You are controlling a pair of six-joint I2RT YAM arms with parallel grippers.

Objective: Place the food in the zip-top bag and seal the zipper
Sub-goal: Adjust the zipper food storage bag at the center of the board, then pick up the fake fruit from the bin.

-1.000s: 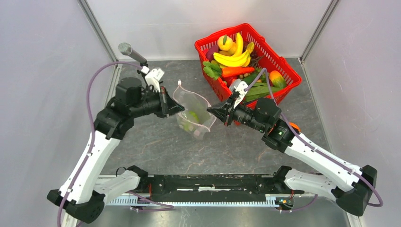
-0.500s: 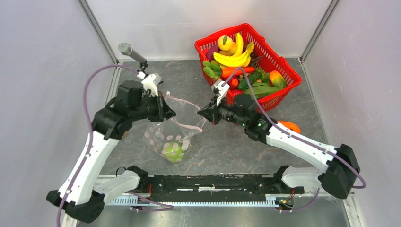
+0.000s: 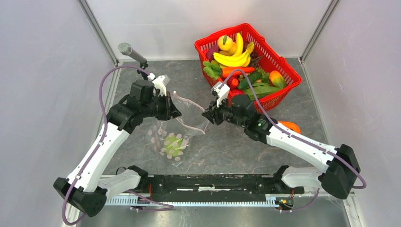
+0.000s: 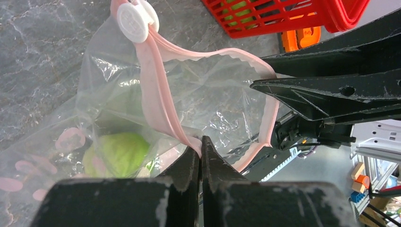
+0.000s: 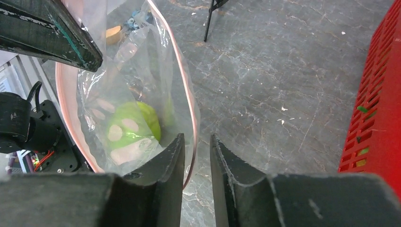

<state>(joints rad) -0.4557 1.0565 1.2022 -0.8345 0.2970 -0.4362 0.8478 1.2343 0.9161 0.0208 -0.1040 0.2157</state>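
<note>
To the left of the clear plastic zip-top bag printed with pinkish dots (image 3: pixel 163 137), the left tool (image 4: pixel 201 142) is clamped fully shut on the narrow pale pink zipper strip (image 4: pixel 156 99) at the bag's mouth. The left wrist view shows the pinch plainly, with the strip pressed between the black fingers. It also shows a round white slider tab (image 4: pixel 134 21) at the strip's far end, a detail hard to make out from above.

The overhead view gives what the wrist cameras do not: the bag hangs from this tool with its mouth gaping upward. I cannot tell whether its bottom rests on the grey marbled table (image 3: pixel 227 151). Low inside the bag lies a pale green rounded toy vegetable (image 3: pixel 173 145), visible through the film in all three views.

At the right side of the bag's mouth, the right tool (image 5: pixel 196 139) stands partly open. Its own camera shows a narrow gap between the fingers with table visible through it. The pink strip curves down beside the left-hand finger, and nothing is clamped.

Farther right of the bag sits a red plastic mesh basket (image 3: pixel 293 75). Only the overhead view clearly shows its load — a yellow banana bunch (image 3: pixel 234 57), an orange carrot (image 3: pixel 237 71) and other toy produce. The wrist views catch just its red wall and bits of green through the mesh.
</note>
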